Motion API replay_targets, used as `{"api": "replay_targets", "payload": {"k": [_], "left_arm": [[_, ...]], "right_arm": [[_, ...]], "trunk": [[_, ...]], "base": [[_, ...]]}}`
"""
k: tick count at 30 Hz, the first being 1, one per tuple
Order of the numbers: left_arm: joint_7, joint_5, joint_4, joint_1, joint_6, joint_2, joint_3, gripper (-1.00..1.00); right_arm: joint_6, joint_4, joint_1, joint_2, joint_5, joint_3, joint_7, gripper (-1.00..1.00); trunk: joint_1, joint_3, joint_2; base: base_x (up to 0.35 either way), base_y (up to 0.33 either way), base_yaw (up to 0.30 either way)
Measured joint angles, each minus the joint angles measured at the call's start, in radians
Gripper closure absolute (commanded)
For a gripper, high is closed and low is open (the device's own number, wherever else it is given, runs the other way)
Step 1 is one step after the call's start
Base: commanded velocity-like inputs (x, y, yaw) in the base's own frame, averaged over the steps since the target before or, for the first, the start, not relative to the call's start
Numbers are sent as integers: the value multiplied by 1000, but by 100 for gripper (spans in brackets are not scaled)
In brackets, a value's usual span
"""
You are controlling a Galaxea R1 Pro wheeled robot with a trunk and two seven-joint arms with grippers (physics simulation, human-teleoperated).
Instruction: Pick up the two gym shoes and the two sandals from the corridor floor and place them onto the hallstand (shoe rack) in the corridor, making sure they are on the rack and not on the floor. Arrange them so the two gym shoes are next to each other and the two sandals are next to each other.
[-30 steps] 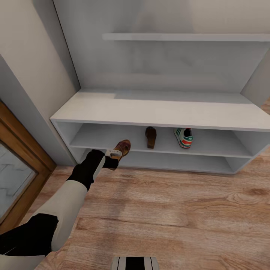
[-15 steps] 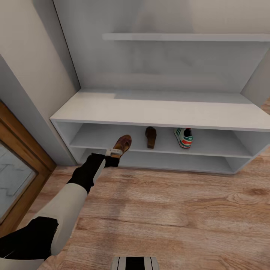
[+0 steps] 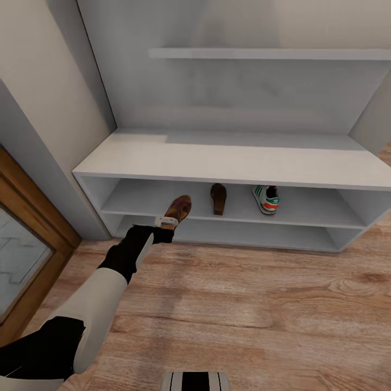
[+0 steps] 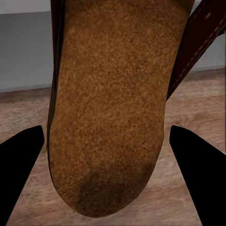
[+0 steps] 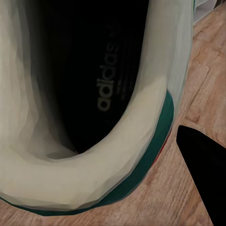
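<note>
Two open shelves ran the width of the white hallstand (image 3: 228,157), which stood on the wood-plank corridor floor (image 3: 260,304); on its upper shelf a brown sandal (image 3: 218,198) and a white gym shoe (image 3: 266,199) stood near each other but apart. The left hand (image 3: 164,222) held the second sandal (image 3: 178,208) at that shelf's front edge, its tan footbed (image 4: 110,108) between the dark fingers (image 4: 21,165). The right hand (image 5: 202,165) gripped the other gym shoe (image 5: 94,94) above the floor.
</note>
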Motion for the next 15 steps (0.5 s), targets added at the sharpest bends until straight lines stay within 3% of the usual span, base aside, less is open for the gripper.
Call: {"api": "replay_targets", "payload": {"k": [7,15], "left_arm": [[2,1,0,4,-17,-29,-2,100],[5,0,0,4,-12,-32,-2,100]], "right_arm": [[0,0,0,0,-1,0,0,100],[0,0,0,0,-1,0,0,100]], "trunk": [[0,0,0],[0,0,0]], "base": [[21,-5,0],[232,-95,0]]}}
